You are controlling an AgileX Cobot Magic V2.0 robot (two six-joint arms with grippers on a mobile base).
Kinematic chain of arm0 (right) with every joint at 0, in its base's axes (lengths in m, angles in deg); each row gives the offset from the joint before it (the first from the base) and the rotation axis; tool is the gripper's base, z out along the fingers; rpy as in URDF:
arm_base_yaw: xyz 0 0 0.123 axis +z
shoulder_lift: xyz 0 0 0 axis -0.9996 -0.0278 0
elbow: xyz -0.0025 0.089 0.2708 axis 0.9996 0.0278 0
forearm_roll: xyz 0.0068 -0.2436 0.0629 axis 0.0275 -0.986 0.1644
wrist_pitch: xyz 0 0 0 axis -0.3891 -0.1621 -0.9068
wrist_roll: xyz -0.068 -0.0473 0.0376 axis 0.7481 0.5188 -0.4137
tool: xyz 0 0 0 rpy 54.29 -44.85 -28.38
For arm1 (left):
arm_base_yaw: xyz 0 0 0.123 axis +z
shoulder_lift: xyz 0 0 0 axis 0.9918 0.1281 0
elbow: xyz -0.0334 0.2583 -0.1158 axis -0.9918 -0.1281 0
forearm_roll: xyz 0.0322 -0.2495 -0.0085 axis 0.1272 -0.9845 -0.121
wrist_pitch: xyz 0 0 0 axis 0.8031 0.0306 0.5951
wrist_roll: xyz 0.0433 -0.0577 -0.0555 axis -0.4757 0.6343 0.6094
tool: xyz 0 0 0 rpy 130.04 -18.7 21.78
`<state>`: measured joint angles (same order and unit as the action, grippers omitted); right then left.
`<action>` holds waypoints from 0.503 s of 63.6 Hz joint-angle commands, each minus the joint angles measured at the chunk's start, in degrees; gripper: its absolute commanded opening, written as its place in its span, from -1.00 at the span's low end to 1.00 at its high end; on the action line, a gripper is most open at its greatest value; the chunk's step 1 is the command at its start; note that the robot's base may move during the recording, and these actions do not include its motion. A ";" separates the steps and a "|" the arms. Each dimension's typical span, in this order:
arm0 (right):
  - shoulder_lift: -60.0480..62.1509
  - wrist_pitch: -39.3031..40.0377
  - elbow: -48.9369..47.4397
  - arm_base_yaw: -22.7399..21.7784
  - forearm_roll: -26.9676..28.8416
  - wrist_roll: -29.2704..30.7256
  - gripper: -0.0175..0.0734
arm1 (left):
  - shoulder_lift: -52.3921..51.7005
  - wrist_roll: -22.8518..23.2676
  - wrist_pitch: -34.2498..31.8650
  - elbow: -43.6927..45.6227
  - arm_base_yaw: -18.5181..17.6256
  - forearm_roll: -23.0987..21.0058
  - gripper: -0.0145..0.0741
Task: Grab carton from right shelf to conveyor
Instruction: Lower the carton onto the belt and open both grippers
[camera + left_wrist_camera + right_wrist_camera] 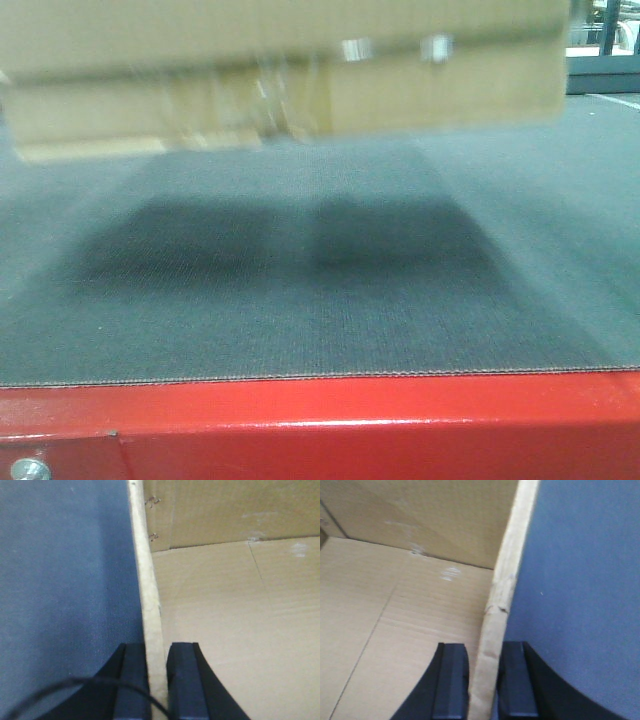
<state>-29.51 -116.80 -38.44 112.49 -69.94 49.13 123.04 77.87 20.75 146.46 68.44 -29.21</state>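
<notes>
The brown carton fills the top of the front view, blurred, just above the dark grey conveyor belt, with its shadow under it. Crinkled clear tape runs along its lower seam. My left gripper is shut on the carton's left wall, one finger inside the open carton and one outside over the belt. My right gripper is shut on the right wall, with the carton's floor on its left and the belt on its right. The right shelf is out of view.
The conveyor's glossy red frame edge runs along the near side, with a silver bolt at the lower left. Blurred pale structures stand beyond the belt's far right corner.
</notes>
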 commanded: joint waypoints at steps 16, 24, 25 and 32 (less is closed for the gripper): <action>-9.76 3.92 -0.36 -1.63 -0.73 0.79 -0.74 | 7.62 -0.66 -1.83 0.29 0.29 4.16 -0.57; -10.57 3.90 -0.36 -1.63 -0.62 0.79 -0.32 | 7.83 -0.66 -1.83 0.29 0.29 4.72 -0.11; -10.57 3.91 -0.36 -1.63 -0.62 0.79 -0.21 | 7.83 -0.66 -1.83 0.29 0.29 4.72 0.00; -9.91 4.39 -0.36 -1.63 -0.62 0.79 0.40 | 7.83 -0.66 -1.22 0.29 0.29 5.15 0.50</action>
<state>-40.47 -114.00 -38.44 111.23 -69.94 49.25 131.38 77.28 19.86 146.37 68.53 -24.54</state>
